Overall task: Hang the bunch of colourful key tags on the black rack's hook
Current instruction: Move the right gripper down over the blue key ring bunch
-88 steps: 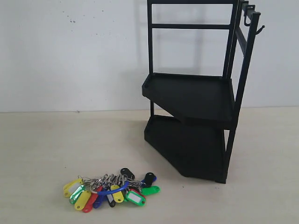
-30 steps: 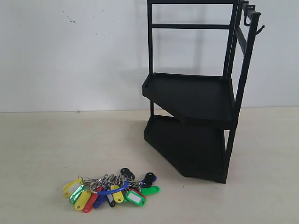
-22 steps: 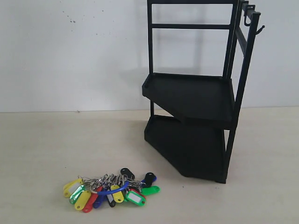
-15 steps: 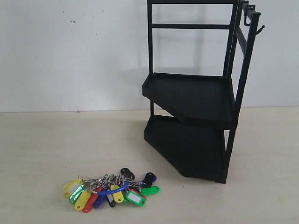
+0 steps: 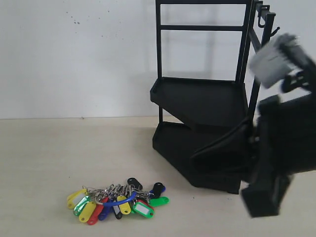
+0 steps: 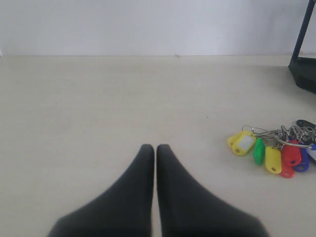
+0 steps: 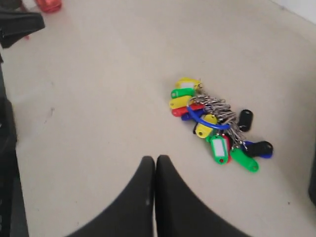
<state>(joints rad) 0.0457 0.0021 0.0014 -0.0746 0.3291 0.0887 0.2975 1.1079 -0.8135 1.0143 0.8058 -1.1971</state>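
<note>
The colourful key tag bunch, a cluster of yellow, green, red, blue and black plastic tags on metal rings with a blue loop, lies flat on the pale beige tabletop in the lower left of the exterior view, well apart from the hook and outside both trays. To its right stands the tall black metal two-tier rack. Its upper tray shows only its own solid black floor. The lower tray is partly hidden behind the blurred black right arm, which fills the lower right of the frame with a grey block above it. The small thin black hook with its upturned tip sticks out from the rack's frame in the upper right, with nothing on it. In the right wrist view the right gripper has its two black fingers pressed together on nothing, with the bunch on the table beyond its tips. In the left wrist view the left gripper is likewise closed and bare, the bunch lying off to the right of that frame, near the rack's foot.
</note>
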